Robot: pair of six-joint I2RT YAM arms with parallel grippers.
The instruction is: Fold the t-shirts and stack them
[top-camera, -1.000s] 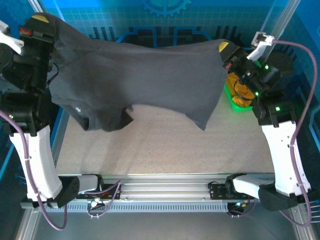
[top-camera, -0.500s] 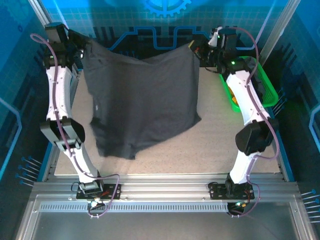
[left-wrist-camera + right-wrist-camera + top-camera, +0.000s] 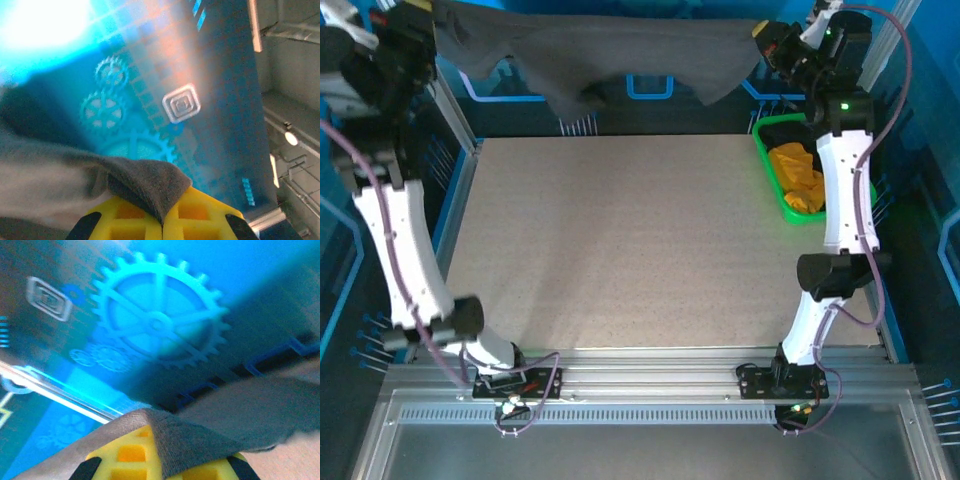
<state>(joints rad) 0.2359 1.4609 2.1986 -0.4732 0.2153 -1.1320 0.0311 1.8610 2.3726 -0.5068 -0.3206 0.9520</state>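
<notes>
Top view: the large charcoal-black fabric t-shirt (image 3: 620,50) hangs high at 12 o'clock, stretched between the left gripper (image 3: 418,18) at 11 o'clock and the right gripper (image 3: 767,38) at 1 o'clock; half a second ago its body drooped down over the speckled beige bench (image 3: 640,250), and now it has been hauled up and back, leaving the bench surface uncovered; the bright orange fabric t-shirt (image 3: 800,175) lies in the green plastic basket (image 3: 798,216) at 2 o'clock.

Left wrist view: the left gripper (image 3: 162,212) has its yellow fingers pressed together on a peaked fold of the t-shirt (image 3: 75,170), the blue gear-printed backdrop (image 3: 165,75) beyond.

Right wrist view: the right gripper (image 3: 159,452) is likewise clamped on a t-shirt edge (image 3: 225,410), cloth draping over the yellow pads.

Judgement: the lift reads as a wind-up to spread the garment flat; folding has not begun, and stacking is far off.
</notes>
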